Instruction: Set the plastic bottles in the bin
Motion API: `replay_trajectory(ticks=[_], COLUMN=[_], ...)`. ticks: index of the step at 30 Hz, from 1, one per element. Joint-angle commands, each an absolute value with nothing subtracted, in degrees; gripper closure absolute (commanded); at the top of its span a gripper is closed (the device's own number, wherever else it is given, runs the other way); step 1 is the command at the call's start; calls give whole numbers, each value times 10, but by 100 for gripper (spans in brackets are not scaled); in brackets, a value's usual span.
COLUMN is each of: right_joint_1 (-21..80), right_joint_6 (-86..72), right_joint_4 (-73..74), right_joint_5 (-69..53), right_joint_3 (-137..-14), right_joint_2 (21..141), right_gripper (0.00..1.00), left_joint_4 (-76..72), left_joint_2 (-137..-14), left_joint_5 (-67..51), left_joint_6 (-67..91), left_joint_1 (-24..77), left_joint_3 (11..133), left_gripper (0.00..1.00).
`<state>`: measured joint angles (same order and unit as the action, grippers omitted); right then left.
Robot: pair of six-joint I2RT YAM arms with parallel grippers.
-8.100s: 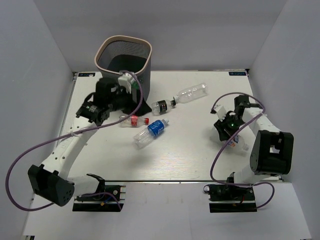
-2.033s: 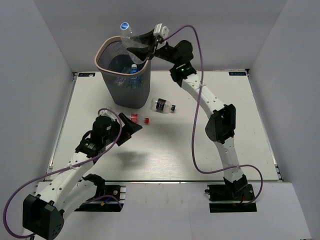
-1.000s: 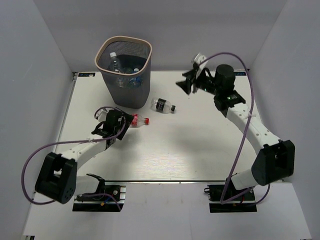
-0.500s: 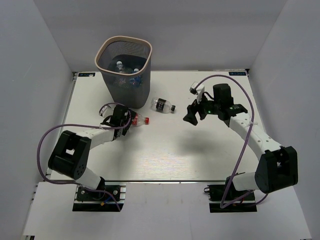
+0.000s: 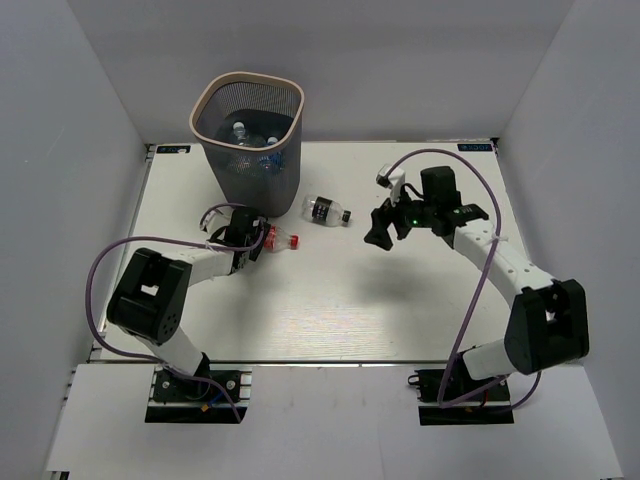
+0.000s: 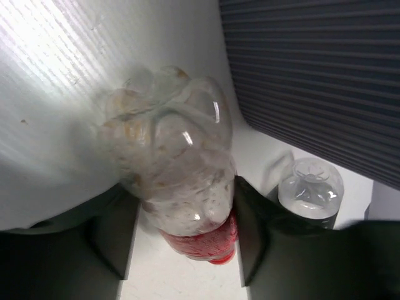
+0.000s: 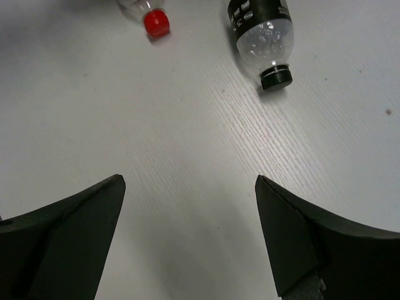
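A clear plastic bottle with a red label and red cap (image 5: pixel 280 240) (image 6: pixel 181 181) lies on the table just in front of the bin (image 5: pixel 252 186). My left gripper (image 5: pixel 253 239) (image 6: pixel 184 240) is shut on it, a finger (image 6: pixel 112 231) pressed against each side. A second bottle with a black label and black cap (image 5: pixel 327 211) (image 7: pixel 259 28) (image 6: pixel 310 187) lies right of the bin. My right gripper (image 5: pixel 379 234) (image 7: pixel 189 182) hangs open over bare table, right of that bottle, holding nothing. Several bottles (image 5: pixel 255 135) lie inside the bin.
The bin's dark mesh wall (image 6: pixel 312 75) rises close behind the held bottle. The red cap (image 7: pixel 156 22) shows at the top of the right wrist view. White walls enclose the table (image 5: pixel 400 300) on three sides.
My left gripper slid onto the red-labelled bottle and closed on it. My right arm came down from near the bin to well above the table, its jaws opening wide.
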<state>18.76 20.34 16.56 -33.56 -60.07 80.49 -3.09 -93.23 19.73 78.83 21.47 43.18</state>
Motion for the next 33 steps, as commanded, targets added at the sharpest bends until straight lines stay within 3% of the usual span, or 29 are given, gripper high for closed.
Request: replay_trajectory(ticks=[1, 4, 10, 16, 20, 23, 27, 29, 33], right_joint_1=[187, 186, 194, 225, 235, 237, 241, 245, 254], right_joint_6=[185, 185, 180, 213, 226, 232, 235, 236, 244], right_joint_4=[166, 201, 208, 273, 288, 291, 293, 293, 289], right_joint_5=[-341, -364, -389, -379, -358, -350, -338, -337, -324], right_joint_3=[-649, -701, -810, -941, -996, -999, -994, -991, -991], right_joint_2=[831, 893, 993, 1114, 1163, 1171, 1176, 1176, 1175], right_gripper=[10, 10, 10, 10, 10, 10, 10, 10, 10], left_joint_4=[-25, -25, -2, 79, 132, 145, 68, -7, -27], left_joint_2=[-929, -900, -741, -546, -506, -547, -615, -659, -746], left_joint_5=[202, 183, 79, -17, -90, -103, -60, 14, 172], left_joint_6=[793, 785, 666, 444, 313, 263, 251, 251, 269], left_joint_1=[212, 212, 225, 230, 230, 230, 222, 217, 217], left_joint_3=[437, 402, 323, 353, 518, 654, 739, 758, 821], left_gripper=[42, 70, 91, 94, 94, 91, 89, 84, 85])
